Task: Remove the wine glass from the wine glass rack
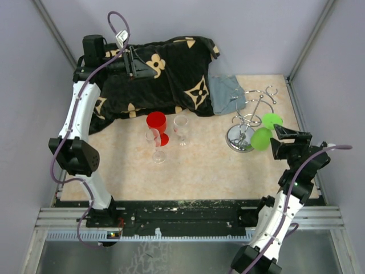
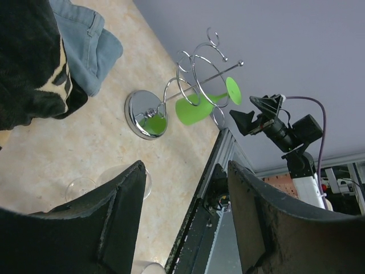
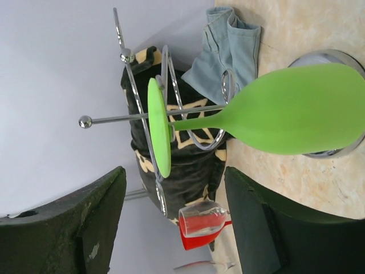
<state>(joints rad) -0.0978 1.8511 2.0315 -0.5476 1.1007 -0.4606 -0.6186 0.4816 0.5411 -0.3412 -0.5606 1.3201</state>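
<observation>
The wine glass rack (image 1: 236, 137) on the right side of the table carries one green wine glass (image 3: 296, 111) hung by its foot in a loop arm, its long axis slanting down so the bowl's mouth points at the round mirror base. The right gripper (image 1: 275, 141) sits just beside it and the left gripper (image 2: 185, 171) is well apart, by the black blanket (image 1: 171, 74), both with fingers spread and gripping nothing. A red cup (image 1: 156, 123) stands upright mid-table, and the blanket's tan motifs show no legible lettering.

Left arm (image 1: 77, 111), right arm (image 1: 285, 205) — white links, black joints, purple cables (image 1: 336, 147); end effector fingers (image 3: 63, 228) matte black, scuffed.
</observation>
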